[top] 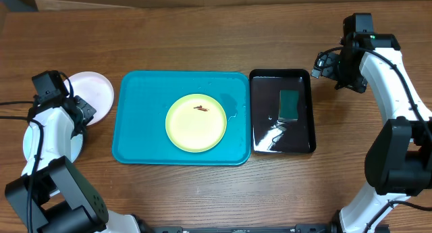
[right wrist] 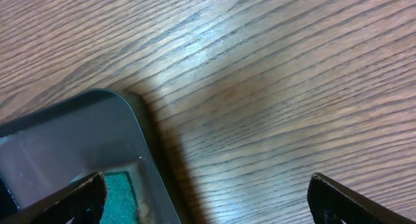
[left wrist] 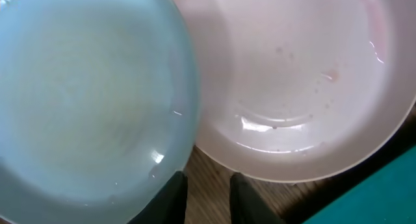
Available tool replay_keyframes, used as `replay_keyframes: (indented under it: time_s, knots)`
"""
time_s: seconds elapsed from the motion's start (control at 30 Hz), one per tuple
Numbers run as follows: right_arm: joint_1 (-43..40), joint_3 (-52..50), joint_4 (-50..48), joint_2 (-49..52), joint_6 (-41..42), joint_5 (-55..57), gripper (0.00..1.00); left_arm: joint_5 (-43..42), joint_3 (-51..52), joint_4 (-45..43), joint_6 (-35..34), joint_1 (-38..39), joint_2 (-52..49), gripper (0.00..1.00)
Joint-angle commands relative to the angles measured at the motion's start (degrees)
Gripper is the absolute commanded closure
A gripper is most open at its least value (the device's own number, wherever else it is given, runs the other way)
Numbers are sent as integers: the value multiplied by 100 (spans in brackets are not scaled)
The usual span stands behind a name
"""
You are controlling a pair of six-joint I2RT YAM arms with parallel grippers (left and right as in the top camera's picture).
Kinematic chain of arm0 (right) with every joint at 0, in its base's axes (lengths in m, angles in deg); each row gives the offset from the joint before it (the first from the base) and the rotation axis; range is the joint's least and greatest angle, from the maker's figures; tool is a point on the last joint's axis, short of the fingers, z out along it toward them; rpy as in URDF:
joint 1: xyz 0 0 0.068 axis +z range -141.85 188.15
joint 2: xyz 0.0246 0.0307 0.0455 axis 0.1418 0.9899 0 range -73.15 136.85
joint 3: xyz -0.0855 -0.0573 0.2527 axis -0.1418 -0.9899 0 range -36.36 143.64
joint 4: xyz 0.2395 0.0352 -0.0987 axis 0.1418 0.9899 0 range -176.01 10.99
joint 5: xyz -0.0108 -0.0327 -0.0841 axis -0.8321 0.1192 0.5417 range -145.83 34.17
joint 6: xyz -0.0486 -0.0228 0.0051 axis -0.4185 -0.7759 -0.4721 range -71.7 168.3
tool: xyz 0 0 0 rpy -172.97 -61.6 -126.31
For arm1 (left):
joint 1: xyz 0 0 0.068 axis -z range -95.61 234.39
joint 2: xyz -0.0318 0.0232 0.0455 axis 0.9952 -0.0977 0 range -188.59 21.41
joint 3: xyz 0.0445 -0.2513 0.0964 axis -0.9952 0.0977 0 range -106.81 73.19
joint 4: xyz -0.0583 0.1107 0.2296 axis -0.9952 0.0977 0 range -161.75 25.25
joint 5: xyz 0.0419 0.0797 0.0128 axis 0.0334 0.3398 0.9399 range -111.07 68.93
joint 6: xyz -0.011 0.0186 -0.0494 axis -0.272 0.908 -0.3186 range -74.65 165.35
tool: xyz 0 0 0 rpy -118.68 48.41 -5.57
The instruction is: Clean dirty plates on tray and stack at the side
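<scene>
In the middle of the tray (top: 138, 132), the yellow plate (top: 196, 128) with a small brown smear (top: 201, 109). Just left of the tray, on the table (top: 202, 30), the white plate (top: 98, 91). Right beside it, the blue plate (left wrist: 84, 100). Low over those two plates, the left gripper (left wrist: 208, 201), fingers a little apart, holding nothing. Over bare table by a corner of the black tray (right wrist: 65, 139), the right gripper (right wrist: 208, 201), spread wide and empty. In the black tray, a green sponge (top: 289, 103).
</scene>
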Motion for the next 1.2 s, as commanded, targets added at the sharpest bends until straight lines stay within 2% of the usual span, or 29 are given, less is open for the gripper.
replay_keyframes:
  time_s: [0.0,0.17,0.57,0.63,0.73,0.77,1.17]
  knots:
    - [-11,72,-20,-122,44,15,0,269,-85,-98,-61,-42,2,75]
    - [-11,72,-20,-122,42,15,0,761,-85,-87,-61,-42,-114,75]
    - [-11,72,-22,-122,44,15,0,590,-85,-428,48,-39,-667,74]
    - [-11,72,-22,-122,44,15,0,544,-85,-444,48,-39,-667,77]
    - [-11,72,-20,-122,44,15,0,544,-85,-444,48,-39,-667,94]
    - [-11,72,-22,-122,44,15,0,544,-85,-446,48,-39,-667,96]
    - [-11,72,-20,-122,44,15,0,496,-116,-507,50,-39,-667,96]
